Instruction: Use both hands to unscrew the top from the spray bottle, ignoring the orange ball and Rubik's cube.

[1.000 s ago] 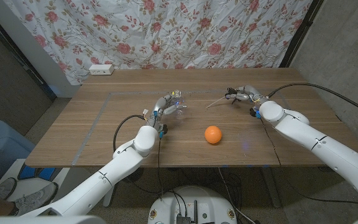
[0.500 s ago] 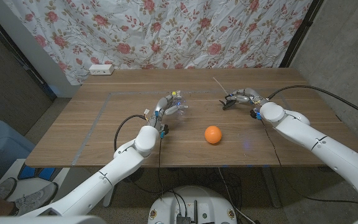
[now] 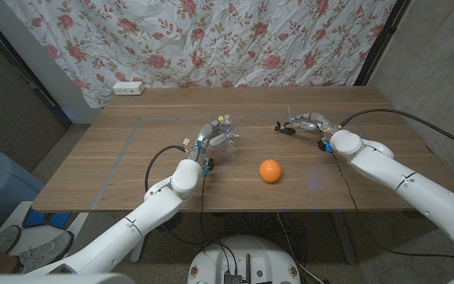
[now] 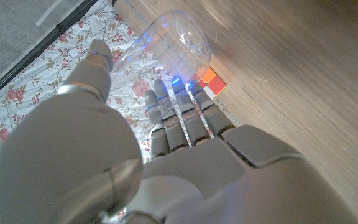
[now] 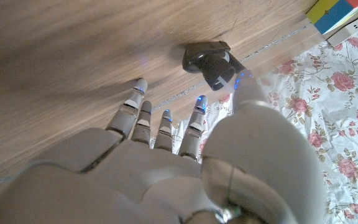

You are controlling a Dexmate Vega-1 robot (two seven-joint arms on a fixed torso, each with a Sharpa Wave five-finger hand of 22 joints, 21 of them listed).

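The robot's left hand [image 3: 213, 134] is out over the middle of the brown wooden table [image 3: 117, 170]. It holds the clear plastic spray bottle [image 3: 225, 130], with fingers [image 4: 179, 118] on one side and the thumb on the other. In the left wrist view the bottle [image 4: 166, 34] looks see-through and round, and you can see the wood right through it. A bit of the colourful Rubik's cube [image 4: 205, 79] peeks out just past the fingertips, showing orange, red and white squares.

The robot's right hand [image 3: 310, 122] is over on the right side of the table, well apart from the bottle. It has let go of the black plastic spray top [image 3: 284, 127], which is just past its fingertips. In the right wrist view the spray top [image 5: 209, 61] is dark and shiny, and it sits just past the tip of the thumb, on the wood. The other fingers [image 5: 132, 102] are spread out. The top is off the bottle now. A corner of the Rubik's cube [image 5: 335, 9] shows there too, next to a white power strip [image 5: 353, 28].

The round orange ball [image 3: 269, 170] lies on the table nearer the robot, between the two arms, touching neither hand. At the far left edge of the table lies the white power strip [image 3: 128, 88]. Behind the table hangs a white curtain with pink roses [image 3: 211, 39]
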